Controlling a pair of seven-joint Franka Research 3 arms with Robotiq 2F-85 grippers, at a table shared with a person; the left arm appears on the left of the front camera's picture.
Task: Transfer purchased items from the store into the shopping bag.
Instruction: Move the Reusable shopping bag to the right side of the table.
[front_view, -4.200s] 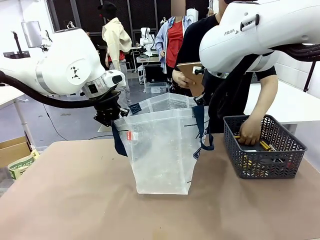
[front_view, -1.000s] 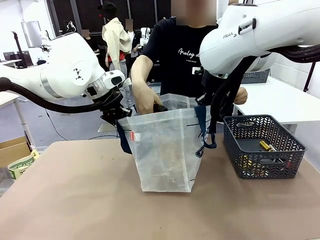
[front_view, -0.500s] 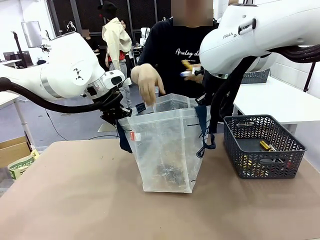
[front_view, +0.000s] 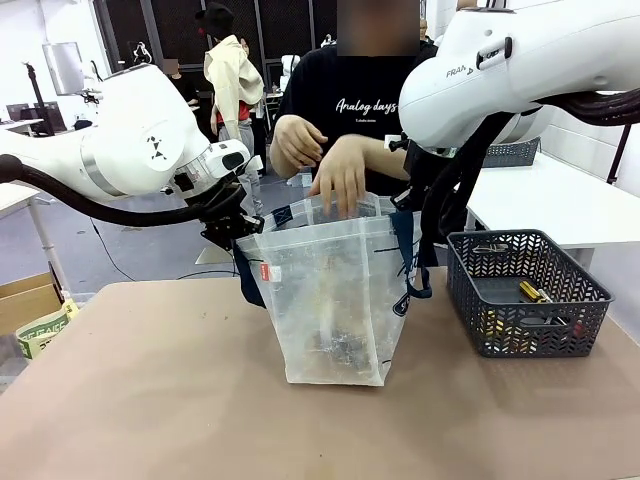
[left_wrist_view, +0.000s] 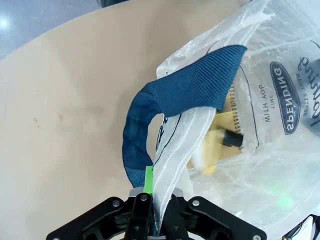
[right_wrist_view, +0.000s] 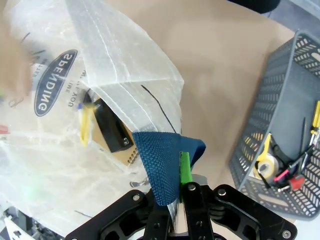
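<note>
Pinching the rim of the shopping bag (front_view: 330, 290) on the table (front_view: 140, 400), the left gripper (left_wrist_view: 150, 222) and right gripper (right_wrist_view: 179, 212) are holding its mouth open; a person's hand (front_view: 342, 178) is reaching in, probably risking tugging the film free.

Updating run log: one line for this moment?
left end effector: shut on translucent white navy-handled shopping bag rim | right end effector: shut on opposite rim | person's hand: at bag mouth
</note>
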